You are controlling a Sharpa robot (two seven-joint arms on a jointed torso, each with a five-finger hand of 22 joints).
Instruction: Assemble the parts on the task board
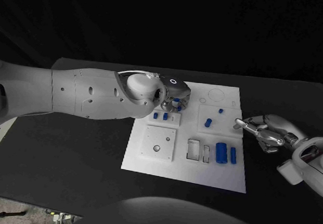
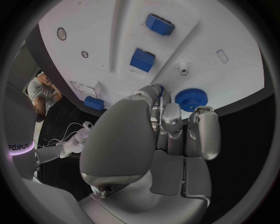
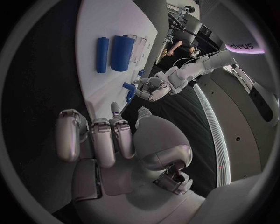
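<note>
While the left hand has a small blue part between its fingertips right now, both arms look staged for the next move. Nearest the robot, the black counter [image 1: 68, 151] carries the white task board [image 1: 146, 160], and along its near edge lie the big blue cylinder [image 1: 221, 152] and a thinner blue rod [image 1: 233, 155], flat on their sides next to a pair of rectangular slots [image 1: 197, 150], probably parked there so they're easy to grab. The right robot hand [image 1: 264, 131] hangs just off the board's right edge, fingers loosely curled and apart with nothing in them, which I'd guess is a waiting pose. A bit further in, two small blue pieces [image 1: 215, 117] stand in a raised plate. Further still, the left robot hand [image 2: 169, 116] is down over the far-left part of the board with its fingers pointed at the surface, close to a blue gear [image 2: 191, 99] and two blue blocks [image 2: 143, 59]. There's a small blue bit between its fingertips. My read: it's lining up a part for seating.
</note>
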